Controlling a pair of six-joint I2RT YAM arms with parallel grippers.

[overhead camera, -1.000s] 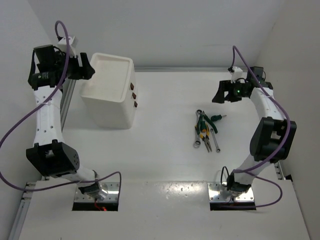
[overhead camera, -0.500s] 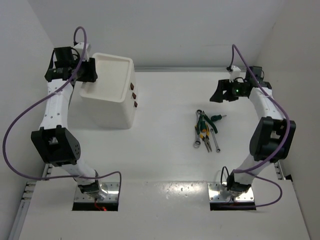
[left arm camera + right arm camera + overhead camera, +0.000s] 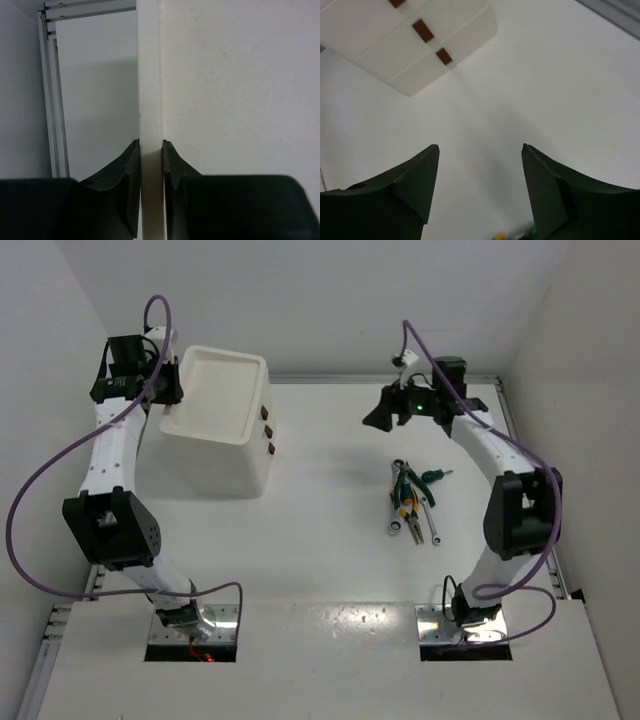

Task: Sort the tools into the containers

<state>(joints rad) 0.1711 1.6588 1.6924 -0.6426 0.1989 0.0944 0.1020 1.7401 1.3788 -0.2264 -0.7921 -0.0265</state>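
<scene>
The tools [image 3: 410, 500] lie in a small heap right of the table's middle: silver wrenches [image 3: 434, 524], yellow-handled pliers [image 3: 407, 508] and a dark green-handled screwdriver [image 3: 432, 476]. The white cabinet [image 3: 225, 455] stands at the far left, with a shallow top tray [image 3: 240, 362] and drawers with red-brown handles [image 3: 267, 430]. My left gripper [image 3: 167, 390] is shut on the tray's left rim [image 3: 149, 75], one finger on each side. My right gripper [image 3: 370, 420] hovers open beyond the heap, facing the cabinet [image 3: 415, 45]. Only yellow and green bits of the tools [image 3: 498, 236] show at the bottom of the right wrist view.
An aluminium rail [image 3: 135, 440] runs along the left wall behind the cabinet, also seen as the rail [image 3: 50, 100] in the left wrist view. White walls close in the table on three sides. The arms' base plates [image 3: 195, 632] sit at the near edge.
The left gripper moved onto the cabinet's left rim and closed on it. The right arm swung left from the far right to beyond the tools, its jaws narrowing a little.
</scene>
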